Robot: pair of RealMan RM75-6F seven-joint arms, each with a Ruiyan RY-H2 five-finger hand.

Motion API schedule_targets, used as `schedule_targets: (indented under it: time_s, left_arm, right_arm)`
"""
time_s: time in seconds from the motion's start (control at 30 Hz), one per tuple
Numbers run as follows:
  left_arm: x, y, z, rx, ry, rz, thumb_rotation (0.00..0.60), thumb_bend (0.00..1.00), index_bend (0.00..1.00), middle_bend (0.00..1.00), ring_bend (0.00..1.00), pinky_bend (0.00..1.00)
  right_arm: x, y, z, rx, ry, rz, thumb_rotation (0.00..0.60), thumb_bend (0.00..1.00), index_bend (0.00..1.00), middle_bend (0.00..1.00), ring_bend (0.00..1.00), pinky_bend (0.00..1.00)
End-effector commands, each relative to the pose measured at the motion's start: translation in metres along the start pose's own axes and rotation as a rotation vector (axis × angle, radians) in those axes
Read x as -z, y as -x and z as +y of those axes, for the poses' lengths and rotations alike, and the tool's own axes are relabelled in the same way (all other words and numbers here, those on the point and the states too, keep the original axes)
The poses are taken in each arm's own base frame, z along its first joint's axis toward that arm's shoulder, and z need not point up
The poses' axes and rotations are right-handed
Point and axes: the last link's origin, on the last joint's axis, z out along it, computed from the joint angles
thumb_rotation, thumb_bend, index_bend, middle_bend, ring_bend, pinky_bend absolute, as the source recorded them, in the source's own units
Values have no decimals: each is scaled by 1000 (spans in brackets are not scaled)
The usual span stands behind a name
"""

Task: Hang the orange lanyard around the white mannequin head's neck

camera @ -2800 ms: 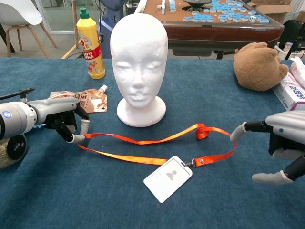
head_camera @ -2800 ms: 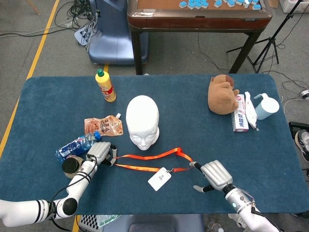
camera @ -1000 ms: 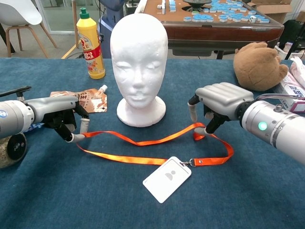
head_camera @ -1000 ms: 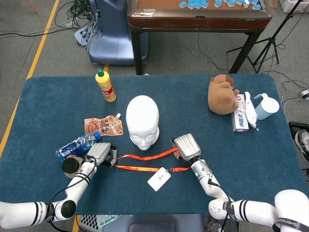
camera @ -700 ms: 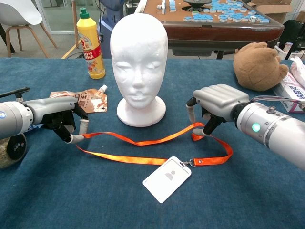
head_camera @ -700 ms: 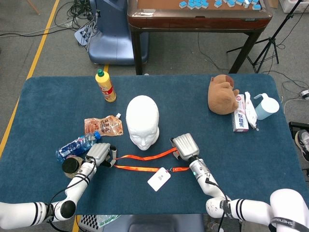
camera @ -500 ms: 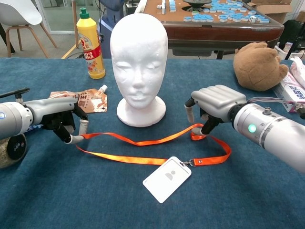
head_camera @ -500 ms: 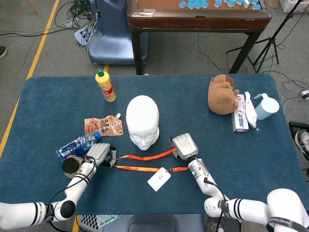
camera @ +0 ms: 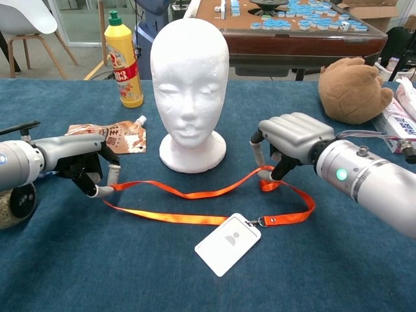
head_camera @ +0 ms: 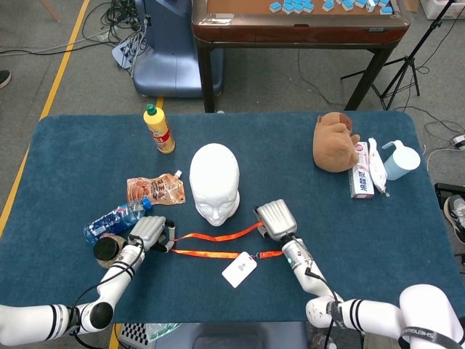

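The white mannequin head stands upright mid-table, facing me. In front of it the orange lanyard lies in a long flat loop, its white badge holder nearest to me. My left hand pinches the loop's left end just off the cloth, also visible in the head view. My right hand is curled over the twisted right end of the loop and grips the strap there, slightly lifted.
A yellow bottle, a snack pouch, a water bottle and a dark round object lie on the left. A brown plush, a toothpaste box and a pale cup sit at the right.
My right hand came in from the front right, closed on the lanyard's right end and drew it slightly left. The left hand has kept its hold and barely moved.
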Motion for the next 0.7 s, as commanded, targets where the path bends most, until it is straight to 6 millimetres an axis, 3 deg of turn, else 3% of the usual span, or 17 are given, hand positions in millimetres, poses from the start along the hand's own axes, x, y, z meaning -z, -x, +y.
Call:
schedule_targets:
  time_s: [0.03,0.4,0.7]
  left_arm:
    - [0,0,0,-1,0,0,600,354,587,987,946,899]
    - [8,-8,-2,30,12,24,600,354,587,987,947,899]
    - [39,-33,-1,93,91,108,600,354,588,987,947,899]
  right_arm:
    - [0,1,0,1,-1,-1,600,343,587,1000,1000,1000]
    - [10,-6,2,-24,-11,16,600,392,659,1000,1000,1000]
    - [58,-45,15,-113,-80,138,600,391,659,1000,1000,1000]
